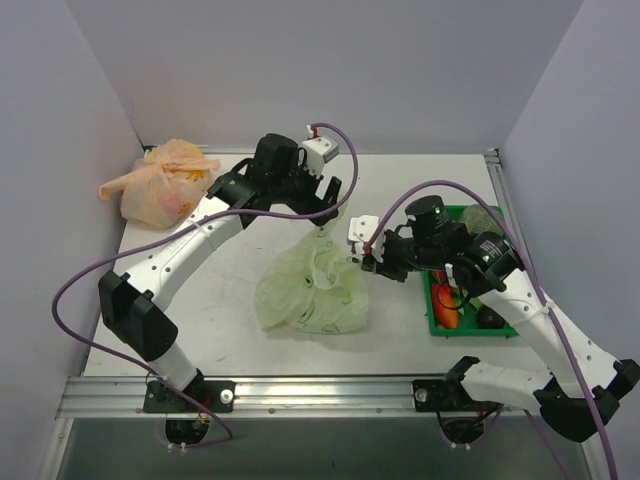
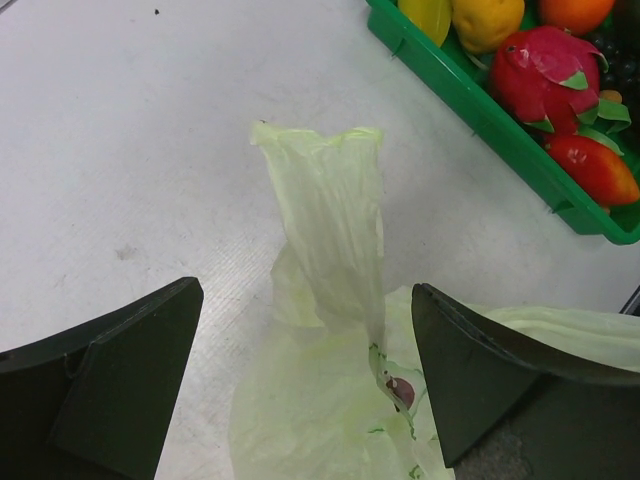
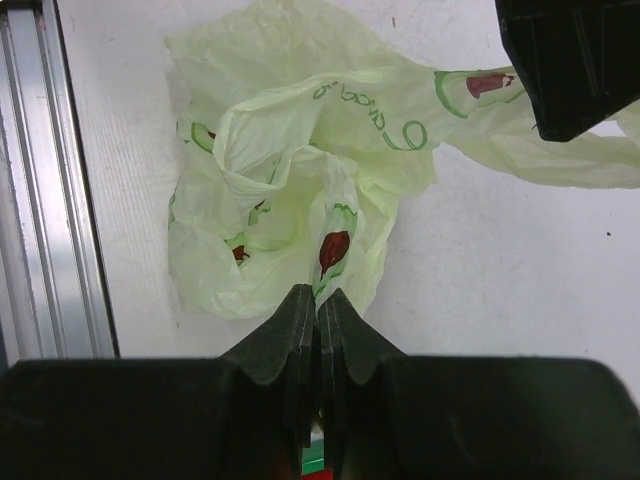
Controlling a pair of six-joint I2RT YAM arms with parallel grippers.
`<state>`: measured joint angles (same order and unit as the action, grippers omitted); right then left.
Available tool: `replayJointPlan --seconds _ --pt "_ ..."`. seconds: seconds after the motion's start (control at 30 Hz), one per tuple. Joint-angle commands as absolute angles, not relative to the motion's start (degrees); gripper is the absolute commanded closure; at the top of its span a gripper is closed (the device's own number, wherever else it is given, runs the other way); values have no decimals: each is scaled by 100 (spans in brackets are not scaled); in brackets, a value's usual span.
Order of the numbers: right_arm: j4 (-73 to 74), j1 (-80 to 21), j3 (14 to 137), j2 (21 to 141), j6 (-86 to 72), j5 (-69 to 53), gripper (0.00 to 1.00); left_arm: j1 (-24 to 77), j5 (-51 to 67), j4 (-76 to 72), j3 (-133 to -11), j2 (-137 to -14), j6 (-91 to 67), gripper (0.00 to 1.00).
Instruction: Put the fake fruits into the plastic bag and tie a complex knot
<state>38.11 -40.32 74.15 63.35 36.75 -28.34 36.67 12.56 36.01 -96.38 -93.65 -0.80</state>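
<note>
Bag [image 1: 310, 285] lies mid bench [image 1: 215, 330], fruits [image 2: 540, 70] in tray [image 2: 478, 118] at right edge.
Right gripper [image 3: 318, 300] pinches the bag; left gripper [image 2: 305, 292] is wide around its handle [image 2: 330, 200].

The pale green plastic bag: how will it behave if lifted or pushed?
Probably floppy: the thin, pale green plastic bag lies crumpled, its film folding softly where the right gripper pinches it. Likely very light: it looks flat, with no fruit bulges. A push would probably bunch it rather than slide it.

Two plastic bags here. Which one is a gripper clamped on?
The pale green bag mid-table: the right gripper is shut on a fold of it. The orange bag sits apart in the far left corner.
</note>
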Motion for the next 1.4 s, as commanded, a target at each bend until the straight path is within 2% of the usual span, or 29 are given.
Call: replayJointPlan --seconds 0.0,0.3,0.33,0.37,0.4,0.5,0.53,0.7,0.8,0.87,0.97,1.0,1.07,1.2,1.27,1.37 --pt "3911 -4139 7603 6258 3876 -2699 100 3683 1204 3156 -9940 -9466 -149 2" --pt "4008 -4394 7620 6214 4122 -2426 100 3656 1934 2681 -9949 -10027 -817 2" --pt "4017 -4403 7629 6196 4122 -2400 100 3630 1890 2681 -9967 -10072 -861 7" --pt "4025 -4447 7629 6161 4122 -2356 100 3595 1890 2681 -9975 -10124 -861 16" --pt "4051 -4482 7620 6135 4122 -2312 100 3543 1890 2672 -10036 -10160 -861 42" --pt "4165 -4614 7506 5942 4262 -2066 100 3008 2012 2663 -10378 -10178 -993 96" --pt "4227 -4632 7445 5872 4315 -2005 100 2814 2056 2672 -10554 -10160 -1063 100" --pt "4727 -4781 6733 5344 4518 -1793 100 1382 2451 2585 -11460 -9976 -1195 100" --pt "4816 -5079 6409 5238 4413 -1890 100 942 2881 2095 -11313 -9635 -1441 100" --pt "4816 -5404 6258 5282 4281 -1881 100 870 2900 1690 -10797 -9353 -1538 100" --pt "4860 -5756 6030 5413 3974 -1915 100 686 2953 382 -9560 -8668 -1897 100" --pt "4834 -5766 5994 5440 3868 -2003 100 625 3040 -501 -9180 -8344 -2003 100" --pt "4668 -5809 5907 5484 3447 -2292 100 633 3706 -1043 -8616 -8175 -2206 100" --pt "4351 -5827 6046 5546 3025 -2119 13 738 5122 -1729 -8211 -8086 -2653 100" --pt "4254 -5801 6352 5572 2849 -1900 7 808 5552 -2159 -7973 -8007 -2900 100" --pt "4175 -5573 7019 5590 2646 -1723 8 913 6097 -2338 -7735 -7893 -2857 100"
